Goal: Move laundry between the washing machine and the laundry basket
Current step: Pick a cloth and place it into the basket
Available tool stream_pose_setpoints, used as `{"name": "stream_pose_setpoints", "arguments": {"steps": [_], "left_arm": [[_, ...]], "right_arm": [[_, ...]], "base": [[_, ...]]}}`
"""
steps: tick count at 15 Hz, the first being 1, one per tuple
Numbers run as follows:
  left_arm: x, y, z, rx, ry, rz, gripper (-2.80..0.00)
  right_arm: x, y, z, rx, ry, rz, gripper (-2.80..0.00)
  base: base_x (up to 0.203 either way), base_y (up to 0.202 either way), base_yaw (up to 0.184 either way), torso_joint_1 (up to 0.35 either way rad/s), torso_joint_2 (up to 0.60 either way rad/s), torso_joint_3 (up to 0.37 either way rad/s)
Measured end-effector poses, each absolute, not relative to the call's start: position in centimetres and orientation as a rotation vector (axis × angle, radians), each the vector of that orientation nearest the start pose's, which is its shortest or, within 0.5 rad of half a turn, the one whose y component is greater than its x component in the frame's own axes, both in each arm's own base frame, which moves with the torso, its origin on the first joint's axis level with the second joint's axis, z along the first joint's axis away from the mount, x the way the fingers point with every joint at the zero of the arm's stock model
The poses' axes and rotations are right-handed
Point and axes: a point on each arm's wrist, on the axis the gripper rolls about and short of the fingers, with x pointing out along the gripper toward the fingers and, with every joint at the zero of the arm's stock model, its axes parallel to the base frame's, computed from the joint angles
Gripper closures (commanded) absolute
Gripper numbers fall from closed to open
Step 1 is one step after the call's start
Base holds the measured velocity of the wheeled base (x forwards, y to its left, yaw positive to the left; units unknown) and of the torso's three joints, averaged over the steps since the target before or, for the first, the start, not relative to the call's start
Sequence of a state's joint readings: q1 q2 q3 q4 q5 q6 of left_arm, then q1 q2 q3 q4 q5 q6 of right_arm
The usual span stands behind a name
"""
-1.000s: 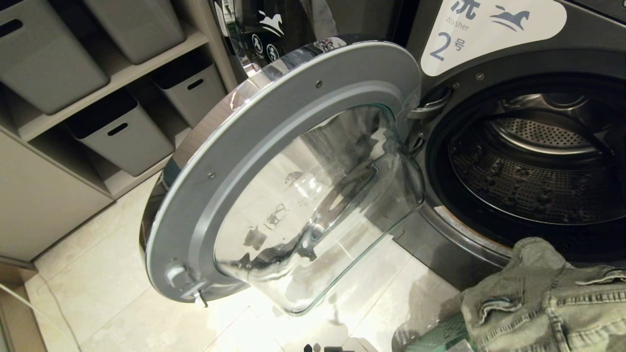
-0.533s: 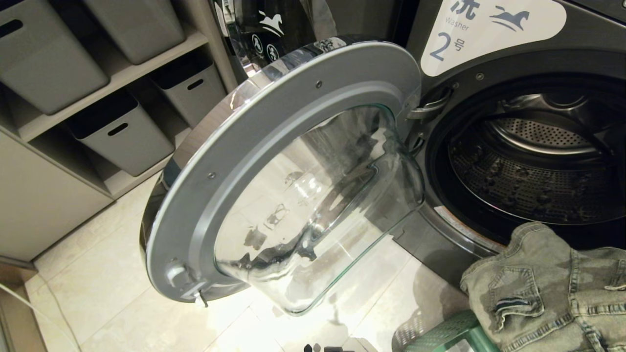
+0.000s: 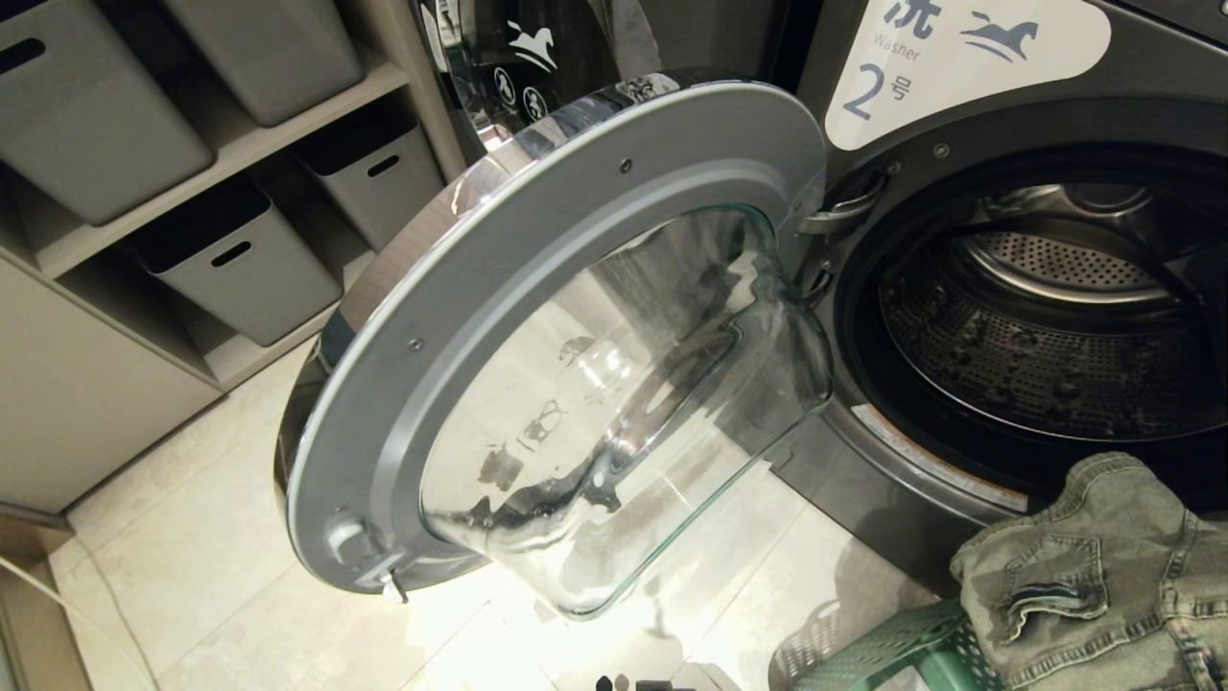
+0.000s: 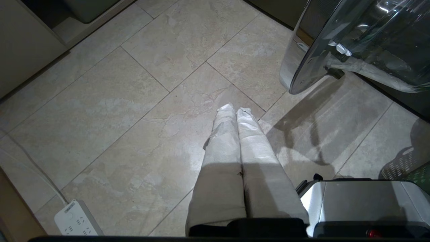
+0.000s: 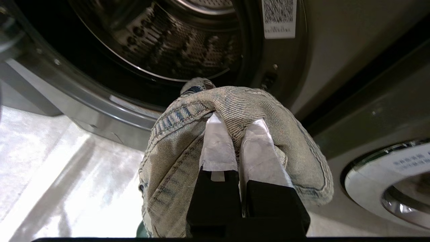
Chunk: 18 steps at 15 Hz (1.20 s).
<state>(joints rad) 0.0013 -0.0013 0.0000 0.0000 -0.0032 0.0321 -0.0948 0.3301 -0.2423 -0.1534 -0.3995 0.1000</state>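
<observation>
My right tool (image 5: pixel 237 129) is clenched on a fold of the laundry (image 5: pixel 235 111), a pale washed-denim piece. The pads (image 5: pixel 218 148) pinch the fabric near a seam, so the rest drapes around and below the tool instead of bunching inside the jaws. That keeps the grip small and the cloth free to slide off an edge.

In the head view the laundry (image 3: pixel 1094 566) hangs at lower right, above the basket (image 3: pixel 892 653) and just in front of the washer (image 3: pixel 959 58) opening. It's held low and close to the rim, I'd say so it can go in or come out without snagging the gasket. Can't tell from here whether more cloth sits in the basket under it.

The drum (image 3: pixel 1046 336) looks bare in what I can see. The door (image 3: pixel 537 317) is swung fully out to my left, which leaves the whole mouth clear on the right arm's side. That's likely why the right arm does the work.

My left tool (image 4: pixel 235 111) is shut on nothing, pointing down at the floor (image 4: pixel 117 101), parked well clear of the door. A power strip (image 4: pixel 75 218) lies on the tiles near it.

Main risk: a trailing hem catching the basket rim or the door latch.
</observation>
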Motion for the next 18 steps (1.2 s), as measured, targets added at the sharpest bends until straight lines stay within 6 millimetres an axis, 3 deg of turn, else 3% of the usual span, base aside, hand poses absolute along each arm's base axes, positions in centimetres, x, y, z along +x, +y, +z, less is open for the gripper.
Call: {"name": "stream_pose_setpoints", "arguments": {"steps": [4,11,18], "left_arm": [[-2.3,0.0,7.5,0.032,-0.001,-0.002,0.0],[-2.3,0.0,7.5,0.032,-0.001,-0.002,0.0],[-2.3,0.0,7.5,0.032,-0.001,-0.002,0.0]], "right_arm": [[0.6,-1.0,15.0,0.095,-0.006,-0.559,0.0],[1.4,-1.2,10.2,0.068,0.229,-0.634,0.0],[3.1,-1.9,9.3,0.077,0.428,-0.703,0.0]], "base": [[0.0,0.0,0.0,0.0,0.0,0.0],[0.0,0.0,0.0,0.0,0.0,0.0],[0.0,0.0,0.0,0.0,0.0,0.0]]}}
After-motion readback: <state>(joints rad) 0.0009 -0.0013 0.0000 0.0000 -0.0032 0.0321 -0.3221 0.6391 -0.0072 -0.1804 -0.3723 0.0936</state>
